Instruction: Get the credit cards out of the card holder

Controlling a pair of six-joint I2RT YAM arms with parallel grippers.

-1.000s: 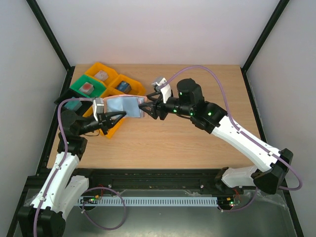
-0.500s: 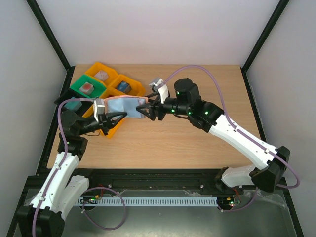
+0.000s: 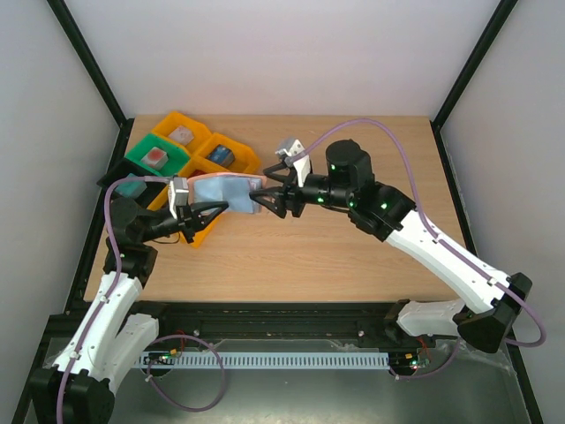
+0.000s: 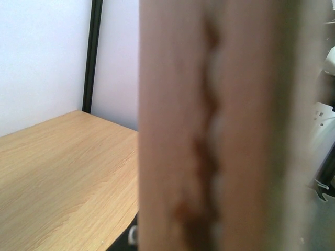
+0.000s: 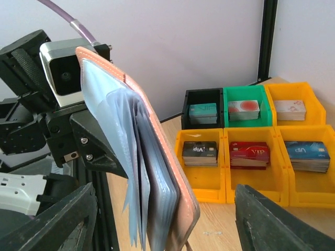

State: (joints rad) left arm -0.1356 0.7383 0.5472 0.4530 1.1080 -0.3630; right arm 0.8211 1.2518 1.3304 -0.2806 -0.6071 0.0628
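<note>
**A:** Two sets of fingers are here. What does each have?

**B:** At the centre, the card holder [image 5: 172, 178] hangs upright in the air over the left of the desk [image 3: 353, 256], beside yellow trays [image 5: 201, 193]. The left fingers [image 5: 91, 141] are clamped tight on it. The right fingers [image 5: 272, 219] are spread wide around its free edge, gripping nothing.

**A:** How best to pull?

**B:** My judgement: pinch one edge of the credit cards [image 5: 123, 157] and draw it straight out. The tan cover looks soft and stitched, the blue-grey leaves thin and slick.

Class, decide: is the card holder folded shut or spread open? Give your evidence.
Spread open: the card holder shows blue-grey sleeves fanning loose from its tan cover in the right wrist view.
</note>
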